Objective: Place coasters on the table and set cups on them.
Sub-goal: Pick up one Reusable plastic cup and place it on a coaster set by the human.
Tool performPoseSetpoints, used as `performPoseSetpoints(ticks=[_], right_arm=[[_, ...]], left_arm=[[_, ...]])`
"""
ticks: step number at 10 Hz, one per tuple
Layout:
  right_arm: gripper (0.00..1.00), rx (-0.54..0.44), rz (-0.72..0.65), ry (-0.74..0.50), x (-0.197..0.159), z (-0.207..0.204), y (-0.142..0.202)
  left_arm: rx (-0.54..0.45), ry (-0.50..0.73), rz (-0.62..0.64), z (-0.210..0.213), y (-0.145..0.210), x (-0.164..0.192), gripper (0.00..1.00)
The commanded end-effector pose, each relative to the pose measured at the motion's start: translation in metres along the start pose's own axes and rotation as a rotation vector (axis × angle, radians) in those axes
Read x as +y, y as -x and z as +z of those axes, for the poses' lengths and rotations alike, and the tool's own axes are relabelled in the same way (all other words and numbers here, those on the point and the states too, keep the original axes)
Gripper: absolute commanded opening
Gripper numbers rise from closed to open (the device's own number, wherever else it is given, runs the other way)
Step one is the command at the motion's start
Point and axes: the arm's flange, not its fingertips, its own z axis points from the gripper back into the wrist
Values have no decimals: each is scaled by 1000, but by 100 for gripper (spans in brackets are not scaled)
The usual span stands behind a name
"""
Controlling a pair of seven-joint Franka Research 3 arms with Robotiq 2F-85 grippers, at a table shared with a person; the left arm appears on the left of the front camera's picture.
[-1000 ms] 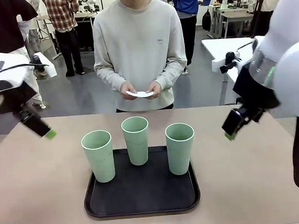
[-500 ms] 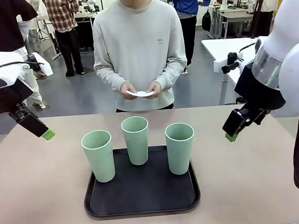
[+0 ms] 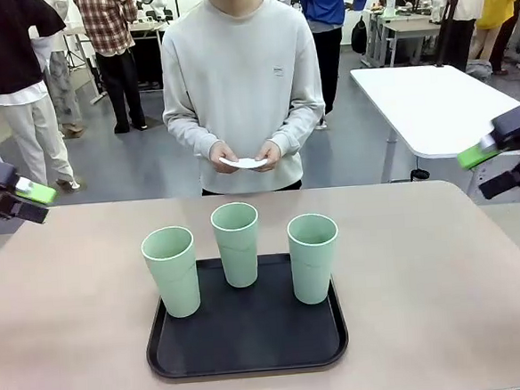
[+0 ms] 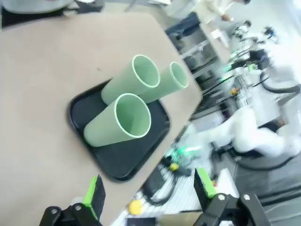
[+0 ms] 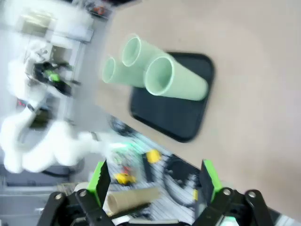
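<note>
Rounded black tray sits mid-surface, toward the near edge of the big beige-pink matte surface. Three tall pale mint-green plastic cups stand upright on it: left cup, middle cup set a bit farther back, right cup. The cups are close together but not touching. No coaster lies on the surface.

The thin white round paper coasters are at the far side, off the surface, held between the two hands of a person in a light grey sweatshirt who stands at the far edge, right behind the middle cup. A white table stands far right behind the surface. More people are farther back.

The left fingers, black with green pads, hover at the far-left edge of the front view, above the surface's far-left corner. They are spread apart with nothing between them. The right fingers are at the far-right edge, raised over the far-right corner, also spread apart and empty.

Both pairs are well apart from the cups and from the coasters. The open surface lies between each pair and the tray, with nothing in the way. In the wrist views the cups on the tray show well beyond the spread green pads. Those views are blurred.
</note>
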Motion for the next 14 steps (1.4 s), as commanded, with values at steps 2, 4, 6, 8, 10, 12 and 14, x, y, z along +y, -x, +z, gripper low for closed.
performPoseSetpoints(ticks=[2, 4, 6, 8, 10, 12, 14], right_arm=[[100, -131, -411, -339, -75, -17, 54], [100, -85, -431, -365, -93, 0, 68], [100, -72, -482, -337, -103, 9, 76], [100, -89, -506, -303, -106, 18, 83], [100, -100, -514, -286, -107, 24, 88], [100, -99, -512, -280, -108, 26, 91], [100, -109, -536, -301, -118, 62, 54]], left_arm=[[-197, 250, 449, 56, -6, 57, 100], [-186, 242, 512, 85, 4, 78, 100], [-157, 185, 574, 77, 13, 70, 100], [-135, 141, 608, 69, 19, 61, 100], [-142, 102, 635, 73, 25, 60, 100], [-150, 2, 653, 76, 31, 51, 100], [-135, 124, 612, 73, 20, 63, 100]])
